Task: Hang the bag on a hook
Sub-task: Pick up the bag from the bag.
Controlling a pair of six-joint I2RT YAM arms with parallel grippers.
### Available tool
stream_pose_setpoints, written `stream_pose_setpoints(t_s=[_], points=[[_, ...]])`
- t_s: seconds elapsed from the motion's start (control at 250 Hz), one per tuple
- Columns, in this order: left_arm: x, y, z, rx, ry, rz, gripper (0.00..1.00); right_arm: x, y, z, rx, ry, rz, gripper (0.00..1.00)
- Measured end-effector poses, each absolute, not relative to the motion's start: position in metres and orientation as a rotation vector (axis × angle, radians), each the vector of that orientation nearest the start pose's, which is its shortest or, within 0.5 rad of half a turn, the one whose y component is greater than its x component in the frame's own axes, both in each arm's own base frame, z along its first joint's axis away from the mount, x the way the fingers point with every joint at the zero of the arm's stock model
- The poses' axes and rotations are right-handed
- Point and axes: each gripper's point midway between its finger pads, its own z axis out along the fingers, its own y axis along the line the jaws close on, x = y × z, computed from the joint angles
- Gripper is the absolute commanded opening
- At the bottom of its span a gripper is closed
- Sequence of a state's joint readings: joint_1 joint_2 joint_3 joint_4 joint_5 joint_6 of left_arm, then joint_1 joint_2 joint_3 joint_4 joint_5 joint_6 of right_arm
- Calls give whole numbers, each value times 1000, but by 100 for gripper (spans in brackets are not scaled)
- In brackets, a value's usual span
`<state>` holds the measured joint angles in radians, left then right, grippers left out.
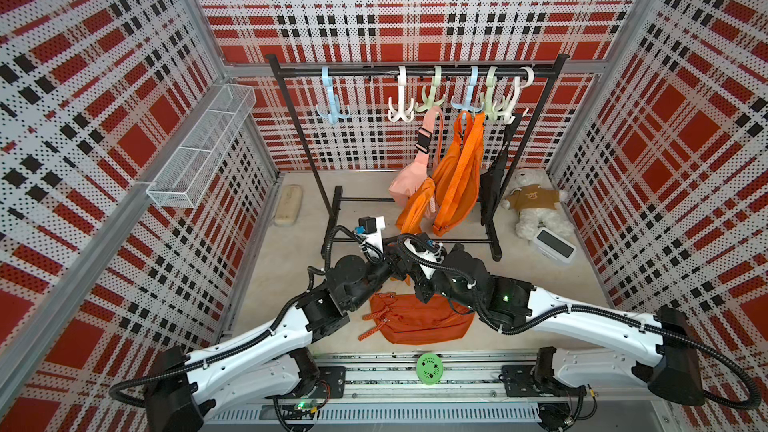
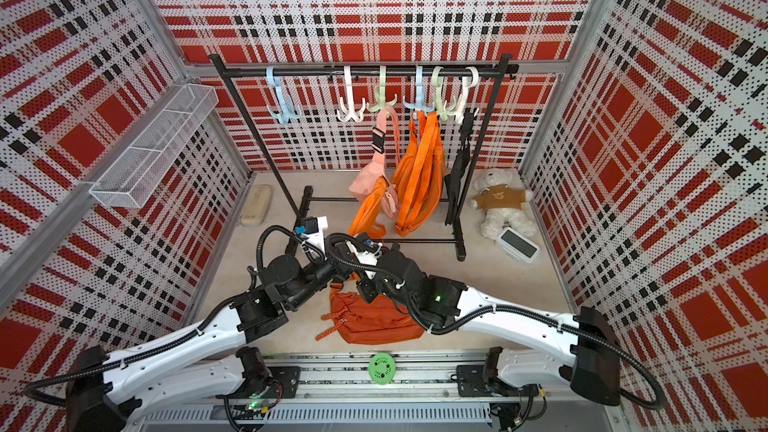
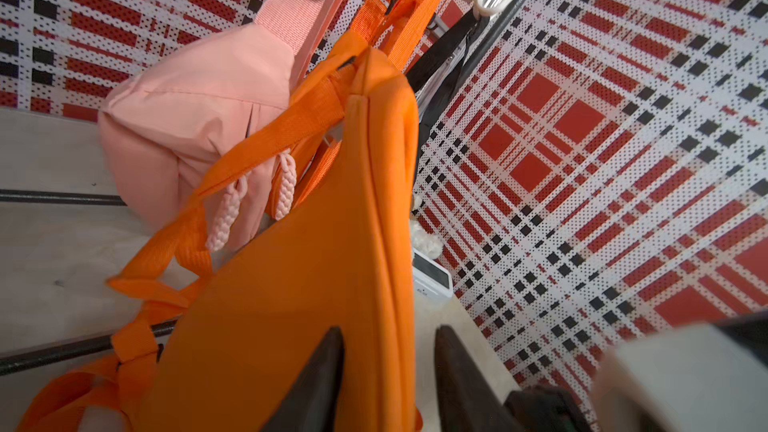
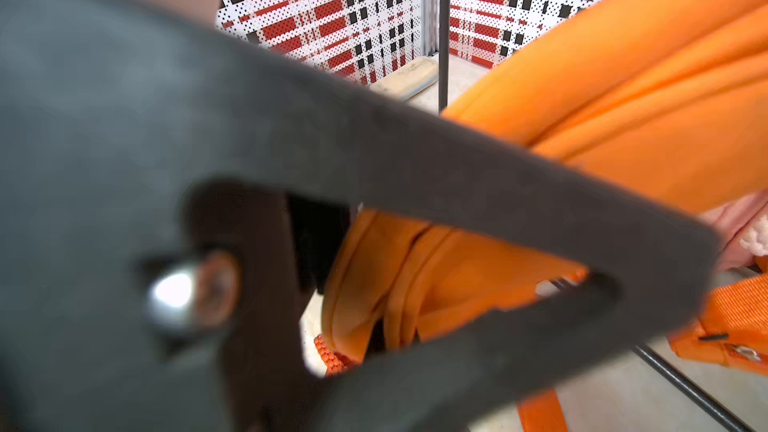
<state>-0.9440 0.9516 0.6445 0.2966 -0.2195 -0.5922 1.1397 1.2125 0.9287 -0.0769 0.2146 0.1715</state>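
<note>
Orange bag (image 3: pixel 291 305) sits between the narrow-set fingers (image 3: pixel 316 380) of my left hand (image 3: pixel 389 329); I cannot tell whether they grip it. My right hand (image 4: pixel 631 284) is closed tight, just beside it.

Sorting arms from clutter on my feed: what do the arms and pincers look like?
Left arm and right arm: white moulded links, black joints, black corrugated cables. A green light glows on the right one. The left pincer's fingers are dark, tapered.

Beige tabletop (image 1: pixel 540 288): rust bag (image 1: pixel 419 322), rack (image 1: pixel 496 249), teddy bear (image 1: pixel 536 205), white clock (image 1: pixel 555 245), beige case (image 1: pixel 287 204)
</note>
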Motion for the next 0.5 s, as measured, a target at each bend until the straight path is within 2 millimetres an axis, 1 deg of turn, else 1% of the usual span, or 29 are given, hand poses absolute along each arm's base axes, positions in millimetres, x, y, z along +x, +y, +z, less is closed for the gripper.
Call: stream_pose_setpoints(t_s=[0.084, 0.152, 0.192, 0.208, 0.224, 0.244, 0.3, 0.324, 0.36, 0.376, 0.412, 0.464, 0.5], points=[[240, -266, 309, 119, 1680, -994, 11, 201, 350, 266, -783, 1809, 655, 0], [237, -261, 312, 121, 1674, -989, 3, 199, 347, 270, -781, 1796, 657, 3], [236, -259, 315, 123, 1669, -991, 0, 197, 347, 273, -786, 1783, 663, 8], [235, -258, 315, 124, 1667, -993, 0, 196, 347, 274, -788, 1779, 665, 12], [234, -257, 317, 125, 1665, -996, 0, 195, 347, 275, -790, 1775, 667, 18], [232, -256, 318, 128, 1665, -998, 0, 194, 346, 276, -793, 1768, 668, 29], [231, -250, 319, 129, 1666, -992, 0, 194, 341, 280, -784, 1753, 658, 63], [231, -246, 320, 125, 1668, -986, 0, 194, 337, 283, -771, 1748, 652, 75], [231, -239, 321, 124, 1669, -983, 0, 196, 329, 287, -750, 1736, 637, 89], [232, -237, 321, 124, 1670, -979, 0, 196, 325, 288, -743, 1732, 632, 92], [233, -229, 322, 128, 1673, -977, 0, 199, 314, 294, -710, 1720, 614, 97], [235, -218, 325, 135, 1679, -982, 0, 205, 295, 305, -661, 1705, 603, 100], [238, -210, 327, 134, 1686, -987, 0, 210, 282, 312, -624, 1698, 599, 100]])
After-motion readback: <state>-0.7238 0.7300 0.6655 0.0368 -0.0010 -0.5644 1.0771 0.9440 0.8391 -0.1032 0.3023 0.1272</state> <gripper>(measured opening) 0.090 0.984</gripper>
